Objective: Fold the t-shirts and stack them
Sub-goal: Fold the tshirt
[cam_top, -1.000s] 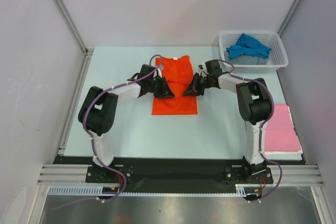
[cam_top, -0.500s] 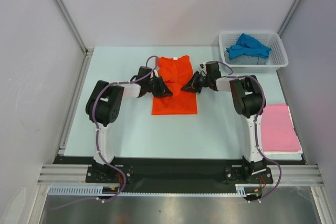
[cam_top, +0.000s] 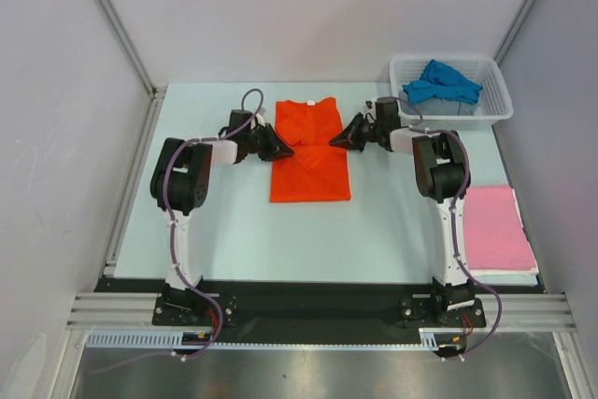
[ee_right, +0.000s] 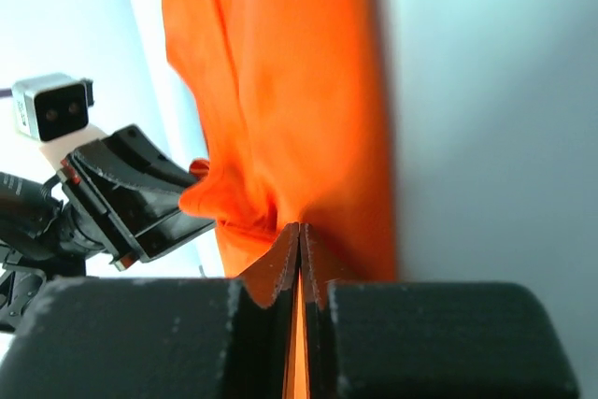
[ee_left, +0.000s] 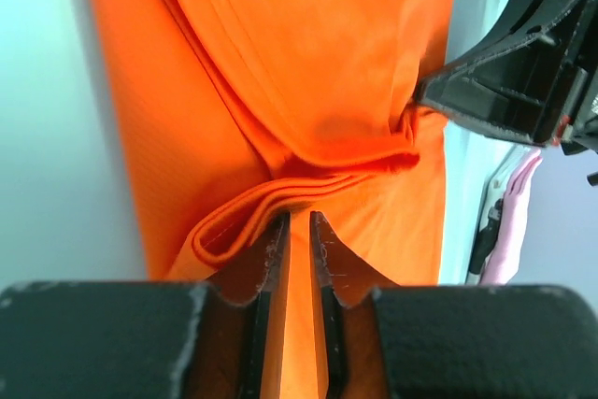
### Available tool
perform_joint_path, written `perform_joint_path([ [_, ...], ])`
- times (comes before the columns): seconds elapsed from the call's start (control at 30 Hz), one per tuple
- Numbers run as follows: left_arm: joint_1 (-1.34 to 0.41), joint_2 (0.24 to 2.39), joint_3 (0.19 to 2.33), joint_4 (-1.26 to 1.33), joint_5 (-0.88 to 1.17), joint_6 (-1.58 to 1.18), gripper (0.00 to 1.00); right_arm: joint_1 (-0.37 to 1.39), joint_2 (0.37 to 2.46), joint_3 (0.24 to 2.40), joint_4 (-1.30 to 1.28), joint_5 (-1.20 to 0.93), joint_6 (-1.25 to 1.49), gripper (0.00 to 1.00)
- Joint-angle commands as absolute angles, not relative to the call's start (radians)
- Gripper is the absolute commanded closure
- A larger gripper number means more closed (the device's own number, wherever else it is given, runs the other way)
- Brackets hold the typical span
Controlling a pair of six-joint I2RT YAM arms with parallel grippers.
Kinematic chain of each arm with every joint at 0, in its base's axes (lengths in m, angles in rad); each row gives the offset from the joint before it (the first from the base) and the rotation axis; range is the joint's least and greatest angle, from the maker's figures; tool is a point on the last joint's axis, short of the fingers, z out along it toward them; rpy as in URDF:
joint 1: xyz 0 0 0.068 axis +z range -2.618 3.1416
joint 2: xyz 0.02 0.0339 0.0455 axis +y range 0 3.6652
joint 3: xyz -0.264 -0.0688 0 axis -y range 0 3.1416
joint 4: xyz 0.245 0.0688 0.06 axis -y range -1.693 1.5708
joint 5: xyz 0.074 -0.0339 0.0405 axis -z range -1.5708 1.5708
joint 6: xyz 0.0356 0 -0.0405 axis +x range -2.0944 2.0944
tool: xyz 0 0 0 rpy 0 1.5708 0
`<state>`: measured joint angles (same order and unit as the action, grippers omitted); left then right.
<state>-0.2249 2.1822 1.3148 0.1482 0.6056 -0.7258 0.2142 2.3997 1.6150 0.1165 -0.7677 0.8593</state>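
The orange-red t-shirt [cam_top: 311, 170] lies partly folded mid-table. My left gripper [cam_top: 278, 145] is shut on a folded bunch of its left edge, and orange cloth fills the narrow gap between the jaws [ee_left: 299, 221]. My right gripper [cam_top: 341, 140] is shut on the shirt's right edge [ee_right: 299, 229], with the cloth puckered at its tips. The two grippers face each other across the shirt [ee_left: 308, 63]. A blue t-shirt [cam_top: 441, 81] lies crumpled in the basket. A pink t-shirt [cam_top: 500, 229] lies folded flat at the table's right edge.
The white mesh basket [cam_top: 495, 107] stands at the back right corner. Grey walls with metal rails enclose the pale table [cam_top: 215, 221] on the left, back and right. Both arm bases sit on the black bar at the near edge.
Both grippers have moved toward the far side of the table along the orange-red shirt, pulling its edges with them. The right jaws have come together on the cloth.
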Motion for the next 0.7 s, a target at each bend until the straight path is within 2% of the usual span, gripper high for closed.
perform_joint_path([
  [0.0,-0.203,2.203,1.373,0.137,0.621,-0.700,0.82,0.184,2.450,1.690,0.074,-0.767,0.833,0.96],
  [0.13,-0.201,2.169,1.434,0.039,0.612,-0.634,0.79,0.163,2.441,1.750,0.006,-0.788,0.792,0.96],
  [0.23,-0.201,2.085,1.469,-0.095,0.560,-0.578,0.69,0.149,2.402,1.822,-0.162,-0.798,0.711,0.95],
  [0.37,-0.209,1.971,1.442,-0.138,0.560,-0.584,0.64,0.149,2.311,1.853,-0.314,-0.781,0.631,0.94],
  [0.53,-0.229,1.869,1.233,-0.005,0.623,-0.686,0.66,0.179,2.218,1.769,-0.376,-0.813,0.600,0.91],
  [0.67,-0.245,1.848,1.095,0.119,0.657,-0.741,0.73,0.259,2.198,1.666,-0.362,-0.896,0.592,0.90],
])
